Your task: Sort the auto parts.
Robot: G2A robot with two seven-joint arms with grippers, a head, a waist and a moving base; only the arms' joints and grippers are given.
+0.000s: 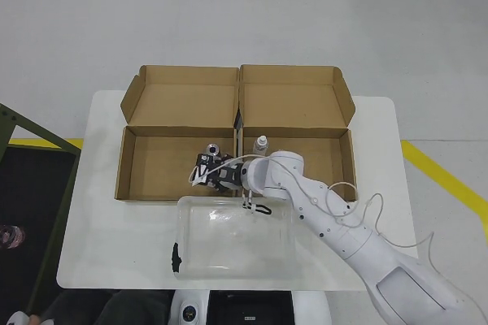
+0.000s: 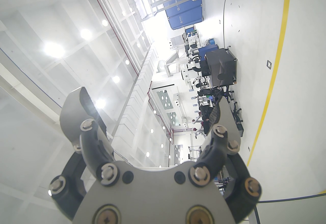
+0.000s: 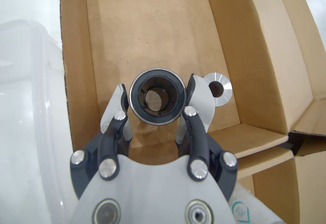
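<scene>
Jaws of left gripper [image 2: 152, 100] spread wide, nothing between them, aimed out across a hall. Jaws of right gripper [image 3: 157, 87] opening around one black-rimmed steel linear bearing [image 3: 174, 113], pads against its sides, bore facing the wrist camera. Held above floor of left cardboard box [image 1: 146, 166], toward its right end. Bare cardboard from there to the left wall; raised flap [image 1: 183, 85] behind the back wall. One flanged metal washer [image 3: 224, 93] flat on that floor just beside one finger, on the back-wall side. One white bottle-shaped part [image 1: 262, 144] upright in right cardboard box [image 1: 317, 162] by its left wall, bare floor to its right. Two boxes touching side by side on white table [image 1: 98, 211]; one clear plastic bin [image 1: 236, 244] just in front of them, front rim near the table edge, one small black piece [image 1: 176, 258] on its left rim.
</scene>
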